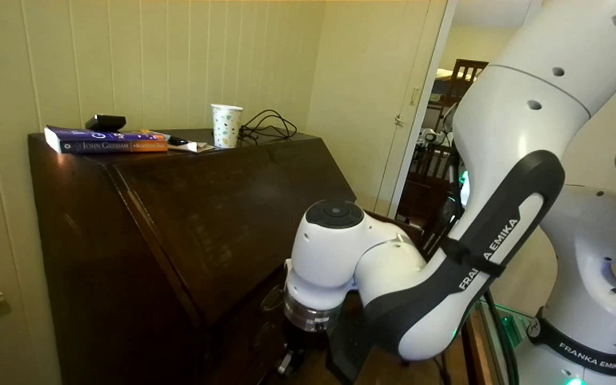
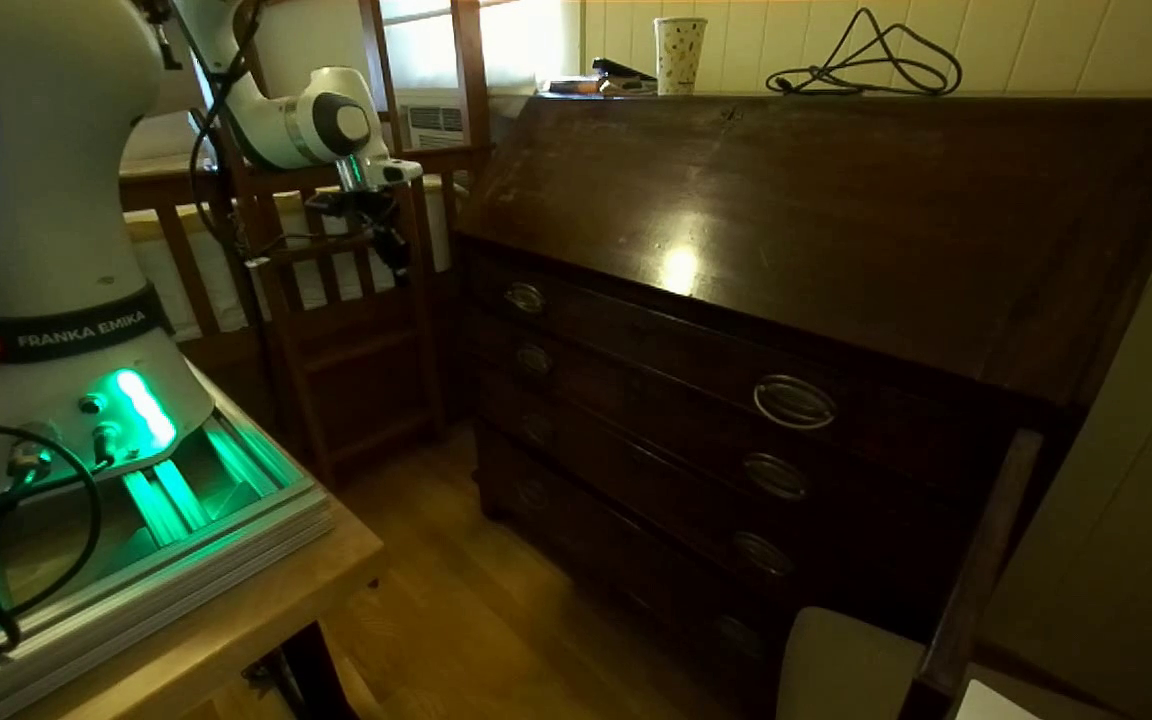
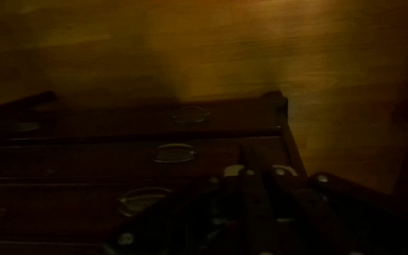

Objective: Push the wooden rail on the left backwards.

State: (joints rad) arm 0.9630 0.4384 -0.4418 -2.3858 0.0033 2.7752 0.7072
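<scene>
The dark-brown slant-front desk shows in both exterior views, with its sloped lid [image 1: 222, 214] closed; the lid also shows in an exterior view [image 2: 816, 220]. I cannot make out the wooden rail; the area under the lid's lower left corner is very dark. My gripper [image 3: 256, 152] points downward in front of the drawer fronts near the desk's left edge. Its fingertips look together with nothing visible between them, though the wrist view is very dark. The gripper also shows in both exterior views [image 1: 289, 361] [image 2: 396, 262], partly hidden by its own housing in one exterior view.
Drawer handles [image 3: 174, 153] stick out from the desk front. A paper cup [image 1: 226, 125], a book [image 1: 113, 142] and a loose black cable [image 1: 270, 128] lie on top. A chair [image 2: 851, 650] stands at the desk's right front. A wooden ladder-backed frame [image 2: 346, 330] stands behind the arm.
</scene>
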